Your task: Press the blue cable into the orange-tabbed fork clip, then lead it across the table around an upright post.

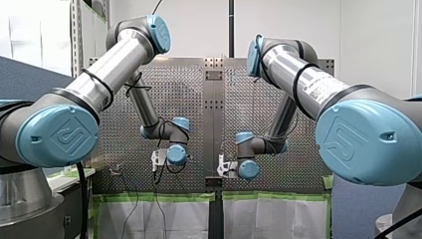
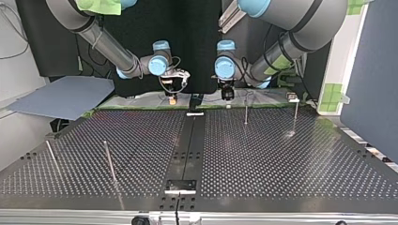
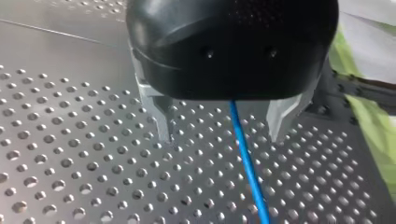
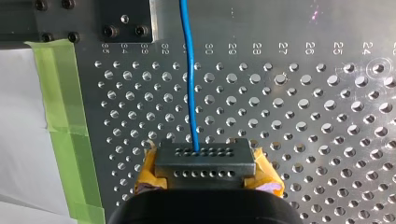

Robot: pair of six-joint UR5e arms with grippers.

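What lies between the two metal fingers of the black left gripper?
The blue cable runs between my left gripper's spread metal fingers, touching neither, above the perforated table; the left wrist view shows it.

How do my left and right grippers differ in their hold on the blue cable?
My left gripper has bare metal fingers; my right gripper carries yellow pads. My left gripper is open, the blue cable running loose between its fingers; my right gripper is shut on it. Both point down at the perforated table.
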